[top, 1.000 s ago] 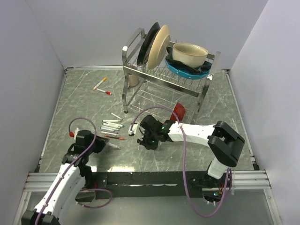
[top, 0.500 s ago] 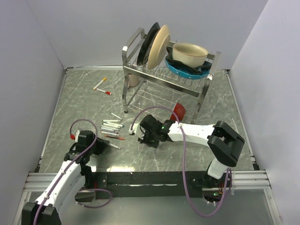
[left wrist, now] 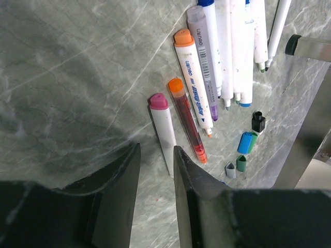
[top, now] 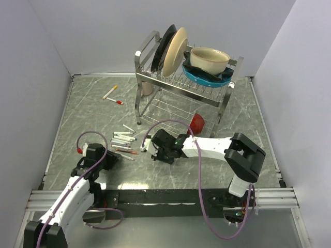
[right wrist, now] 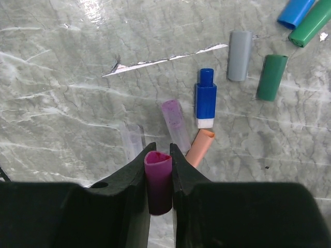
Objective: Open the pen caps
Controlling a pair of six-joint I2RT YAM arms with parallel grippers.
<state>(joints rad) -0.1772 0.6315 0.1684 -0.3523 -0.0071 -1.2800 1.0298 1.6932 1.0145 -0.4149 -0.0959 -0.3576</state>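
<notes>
My right gripper (right wrist: 159, 155) is shut on a magenta pen cap (right wrist: 158, 178), held just above the table with its hollow end showing. Loose pen caps lie below it: purple (right wrist: 176, 124), salmon (right wrist: 200, 147), blue (right wrist: 205, 98), grey (right wrist: 239, 56) and green (right wrist: 271, 77). My left gripper (left wrist: 156, 152) is open, with bare table between its fingers. A white pen with a pink end (left wrist: 163, 129) lies on the table, its near end just ahead of the fingertips. In the top view the left gripper (top: 113, 157) and right gripper (top: 153, 153) flank the pen cluster (top: 124, 140).
Several more pens (left wrist: 227, 51) lie side by side beyond the left gripper, with small black (left wrist: 258, 122), blue (left wrist: 244, 142) and green (left wrist: 241, 163) caps nearby. Two pens (top: 109, 92) lie far left. A metal dish rack (top: 147, 67) with plates and bowls stands behind, a red object (top: 197, 122) under it.
The left gripper has opened and let go of the white pen, which now lies on the table. The right gripper shifted slightly left, still holding the magenta cap.
</notes>
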